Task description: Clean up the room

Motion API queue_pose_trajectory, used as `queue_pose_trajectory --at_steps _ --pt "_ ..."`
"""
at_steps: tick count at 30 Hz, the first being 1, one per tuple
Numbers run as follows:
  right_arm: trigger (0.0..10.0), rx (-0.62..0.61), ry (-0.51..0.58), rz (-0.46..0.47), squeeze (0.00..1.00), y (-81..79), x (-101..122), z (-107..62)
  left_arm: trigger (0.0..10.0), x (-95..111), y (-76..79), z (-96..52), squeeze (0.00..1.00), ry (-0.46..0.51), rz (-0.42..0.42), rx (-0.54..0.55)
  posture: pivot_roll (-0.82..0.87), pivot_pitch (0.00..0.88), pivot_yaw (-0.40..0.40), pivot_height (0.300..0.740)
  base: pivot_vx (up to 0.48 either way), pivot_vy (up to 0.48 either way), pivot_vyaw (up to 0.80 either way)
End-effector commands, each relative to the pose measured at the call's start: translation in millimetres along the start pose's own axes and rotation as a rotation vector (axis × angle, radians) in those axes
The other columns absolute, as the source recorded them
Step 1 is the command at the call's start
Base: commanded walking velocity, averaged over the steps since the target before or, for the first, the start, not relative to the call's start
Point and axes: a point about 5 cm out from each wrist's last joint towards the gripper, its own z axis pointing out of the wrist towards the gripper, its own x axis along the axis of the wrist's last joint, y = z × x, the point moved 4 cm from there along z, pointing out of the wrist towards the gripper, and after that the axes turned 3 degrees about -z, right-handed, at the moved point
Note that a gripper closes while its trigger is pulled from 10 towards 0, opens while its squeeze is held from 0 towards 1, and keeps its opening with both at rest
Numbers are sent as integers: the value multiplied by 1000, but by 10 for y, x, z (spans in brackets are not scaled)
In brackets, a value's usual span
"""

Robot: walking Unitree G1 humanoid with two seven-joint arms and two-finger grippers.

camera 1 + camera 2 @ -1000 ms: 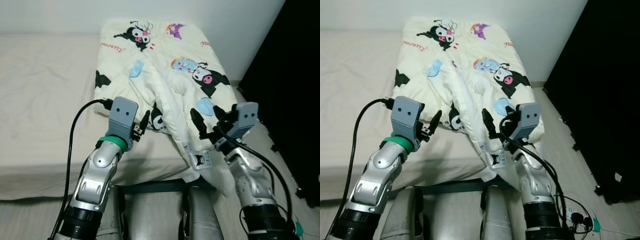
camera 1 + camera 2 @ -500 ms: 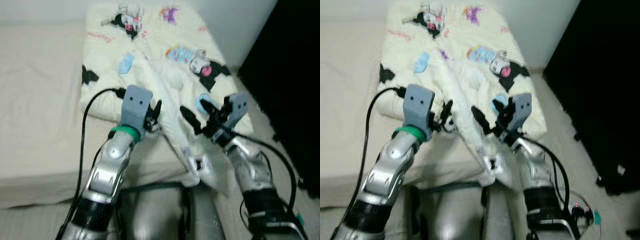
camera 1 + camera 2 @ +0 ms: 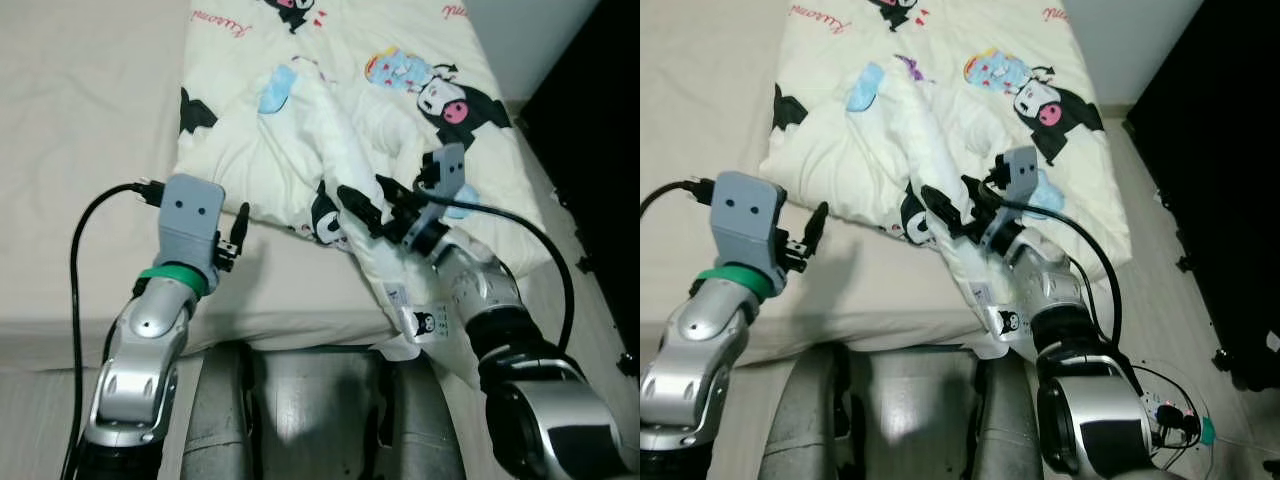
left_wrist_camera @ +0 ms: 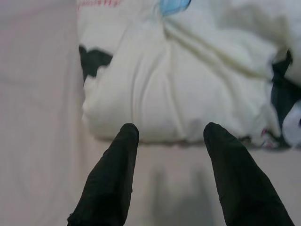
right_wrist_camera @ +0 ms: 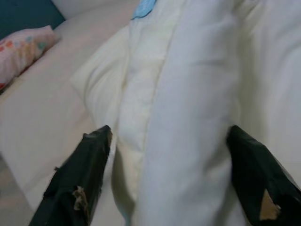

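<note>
Beige bed sheet (image 3: pixel 80 150) takes up most of what you see, with a dark wardrobe or door (image 3: pixel 1230 180) beyond the bed's far side and pale floor between them. The cream cartoon-print quilt (image 3: pixel 400 130) lies bunched on the sheet's end nearest that dark panel. It is not folded or spread flat; a thick ridge (image 3: pixel 340 170) runs down its middle and one corner with a label (image 3: pixel 425 325) hangs off the mattress edge toward your legs.

Progress, as a judgement: early. The quilt looks untidied, nothing is gripped, so straightening or folding is all still ahead of you.

Your left gripper (image 4: pixel 169 136) hovers over bare sheet just short of the quilt's near edge, fingers (image 4: pixel 110 174) spread apart, holding nothing. Your right gripper (image 5: pixel 164 150) is at the ridge's lower end, fingers (image 5: pixel 77 174) spread wide on either side of the fold, with fabric between them but not pinched as far as you can tell.

Orientation: the quilt's long axis runs from the robot away toward the head of the picture, roughly parallel to the sheet's side edge. The ridge follows the same line, tilting slightly toward the dark panel as it nears you, ending in the dangling corner.

A patterned pillow (image 5: pixel 21 47) sits on the sheet beyond the quilt in the right wrist view.
</note>
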Motion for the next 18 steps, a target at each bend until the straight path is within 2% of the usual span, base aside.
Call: queue_pose_trajectory --at_steps 1,4,6,8,9,12,14,16,17,18 --pt "10000 -22 -80 24 0 5 -185 0 10000 -26 -28 -54 0 -24 6 5 200 310 41 591 0 0 0" --pt "10000 -11 -153 39 0 -57 -327 45 10000 -11 -53 -90 0 -37 5 9 210 314 41 591 0 0 0" --pt "10000 80 -206 32 0 -207 -439 72 10000 -5 -60 -104 0 -41 5 12 210 314 41 591 0 0 0" --pt "10000 265 -255 -8 0 -469 -540 96 10000 14 -75 -108 0 -44 2 18 205 311 40 591 0 0 0" --pt "10000 265 -255 -8 0 -469 -540 96 10000 14 -75 -108 0 -44 2 18 205 311 40 591 0 0 0" --pt "10000 708 -299 -39 0 -1032 -673 -43 10000 122 -113 -73 0 -16 -11 30 166 300 30 591 0 0 0" --pt "10000 708 -299 -39 0 -1032 -673 -43 10000 122 -113 -73 0 -16 -11 30 166 300 30 591 0 0 0" --pt "10000 977 -319 -47 0 -1389 -743 -354 10000 348 -227 -3 0 50 -12 44 142 289 24 591 0 0 0" --pt "10000 977 -319 -47 0 -1389 -743 -354 10000 348 -227 -3 0 50 -12 44 142 289 24 591 0 0 0" --pt "10000 1092 -328 -28 0 -1587 -753 -576 10000 508 -328 35 0 95 -6 54 127 280 21 591 0 0 0"
